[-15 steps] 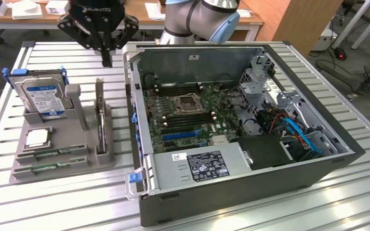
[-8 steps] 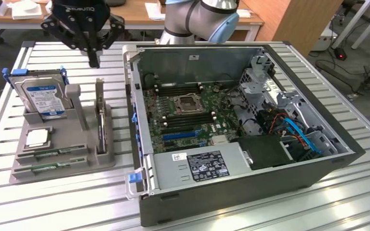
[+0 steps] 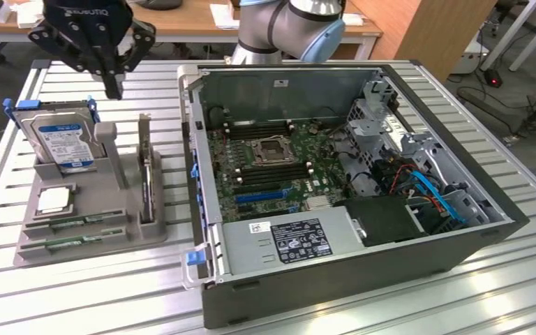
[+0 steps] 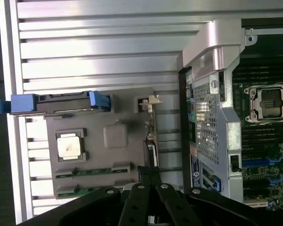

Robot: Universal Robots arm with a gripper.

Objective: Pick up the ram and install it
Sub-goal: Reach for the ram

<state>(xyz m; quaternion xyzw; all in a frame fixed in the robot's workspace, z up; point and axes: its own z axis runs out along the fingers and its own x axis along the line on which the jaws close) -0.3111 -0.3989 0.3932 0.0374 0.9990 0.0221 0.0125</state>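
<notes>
Two ram sticks lie flat in slots at the front of a grey holder [image 3: 109, 234]. They are thin green strips, one [image 3: 84, 220] just behind the other [image 3: 75, 241]. In the wrist view the same sticks [image 4: 92, 170] [image 4: 80, 190] lie beside the gripper's black linkage. My gripper [image 3: 112, 87] hangs high over the right part of the holder and apart from it. Its fingers [image 4: 149, 173] are shut together with nothing between them. The open computer case [image 3: 343, 279] lies on its side at the exterior view's right, showing the motherboard's dark ram slots [image 3: 254, 128] by the CPU socket [image 3: 275, 150].
The holder also carries an upright hard drive [image 3: 61, 139] in a blue bracket, a square silver processor [image 3: 54, 200] and an upright expansion card [image 3: 145, 174]. The slatted metal table [image 3: 82, 293] runs around them. The arm's base [image 3: 287, 28] stands behind the case.
</notes>
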